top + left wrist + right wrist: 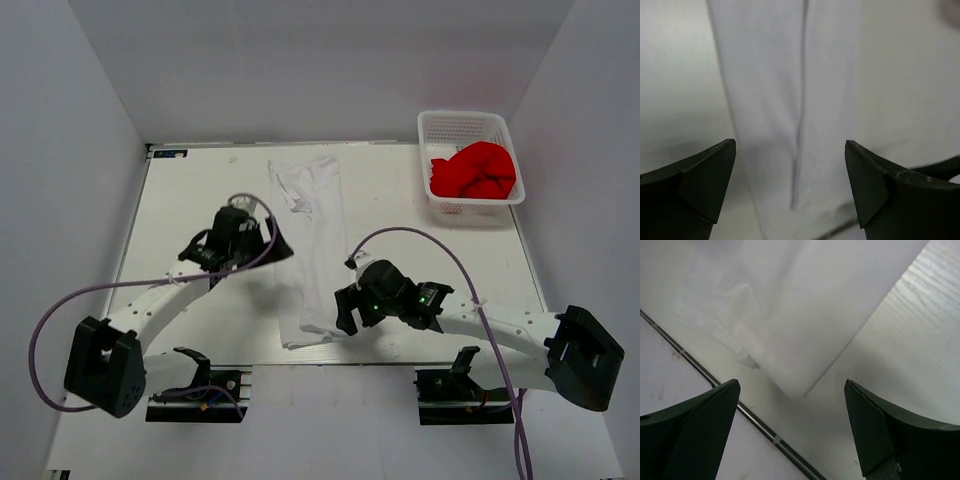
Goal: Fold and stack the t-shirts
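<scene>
Near edge: the right gripper (pixel 346 308) hangs over the near right corner of the white t-shirt (pixel 318 230). Its jaws stand wide apart and clamp nothing. In the right wrist view, the near corner of the white t-shirt (pixel 790 340) shows in the gap between the two dark fingers (pixel 695 430), beyond their tips. The cloth lies flat on the table (pixel 920 340), and whether the fingertips touch it cannot be told. A thin metal strip (pixel 715 382) along the table edge runs diagonally just beside that corner.

Mid-table: the white t-shirt is folded into a long narrow band that runs from the near edge of the table (pixel 200 200) towards the far edge, between the two arms. The left gripper (pixel 279 246) sits just beside the band's left edge, about halfway along it, pointing towards the cloth. Its jaws are also fully apart and hold nothing. In the left wrist view, the white t-shirt (pixel 785 100) runs lengthwise through the gap between the fingers (pixel 695 180), with a fold seam running down its centre.

Far end: the band widens slightly and wrinkles at the sleeves.

Far right corner: the red t-shirt (pixel 473 170) lies bunched inside the white basket (pixel 468 119), well apart from both grippers.
</scene>
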Controlling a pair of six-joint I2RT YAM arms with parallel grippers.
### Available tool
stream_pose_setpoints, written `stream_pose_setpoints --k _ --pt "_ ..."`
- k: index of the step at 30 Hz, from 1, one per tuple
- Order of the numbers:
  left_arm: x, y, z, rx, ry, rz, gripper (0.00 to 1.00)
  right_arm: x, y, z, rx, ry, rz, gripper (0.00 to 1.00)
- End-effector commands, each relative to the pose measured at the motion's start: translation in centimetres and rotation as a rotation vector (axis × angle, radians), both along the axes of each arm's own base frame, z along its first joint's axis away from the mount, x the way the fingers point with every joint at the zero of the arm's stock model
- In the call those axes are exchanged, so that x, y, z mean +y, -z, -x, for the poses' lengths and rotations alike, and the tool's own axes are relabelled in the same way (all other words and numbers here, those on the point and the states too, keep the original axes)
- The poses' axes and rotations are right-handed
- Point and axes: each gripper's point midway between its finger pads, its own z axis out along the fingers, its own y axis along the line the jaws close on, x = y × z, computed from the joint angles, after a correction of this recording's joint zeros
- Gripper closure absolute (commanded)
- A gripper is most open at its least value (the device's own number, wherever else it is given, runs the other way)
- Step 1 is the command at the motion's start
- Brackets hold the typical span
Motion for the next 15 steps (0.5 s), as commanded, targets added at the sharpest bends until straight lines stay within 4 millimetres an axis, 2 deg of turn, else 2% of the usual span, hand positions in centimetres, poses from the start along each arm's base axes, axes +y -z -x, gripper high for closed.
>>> stream_pose_setpoints --k 1,2,3,5,6,8,10,14,15 --pt "0.8 5.0 8.6 0.255 0.020 0.051 0.00 -0.9 1.1 2.3 0.145 0.005 0.016 0.09" --pt "0.5 4.2 10.0 0.230 0.049 0.094 0.00 -0.7 1.3 3.1 0.187 -0.020 0.003 0.09" --pt "0.4 5.5 12.2 0.290 0.086 0.122 0.00 -0.3 1.5 3.1 0.205 -0.014 -0.011 0.09" --pt "0.2 5.6 13.9 0.304 0.122 0.151 0.06 0.0 2.0 4.2 0.257 -0.053 -0.032 0.09" --pt "-0.2 5.9 15.5 0.322 0.174 0.179 0.06 0.3 2.2 4.0 0.260 -0.047 -0.040 0.09" --pt "-0.8 6.0 16.6 0.326 0.227 0.214 0.06 0.6 2.4 4.0 0.285 -0.036 -0.043 0.09" --pt "-1.2 7.4 18.6 0.392 0.285 0.225 0.09 0.9 2.9 4.0 0.311 -0.023 -0.044 0.09" --pt "-1.1 9.6 20.2 0.482 0.307 0.182 0.18 0.4 3.9 4.7 0.372 0.015 -0.039 0.09" --pt "-1.1 9.8 20.3 0.494 0.304 0.165 0.24 0.3 4.0 4.3 0.361 0.031 -0.034 0.09"
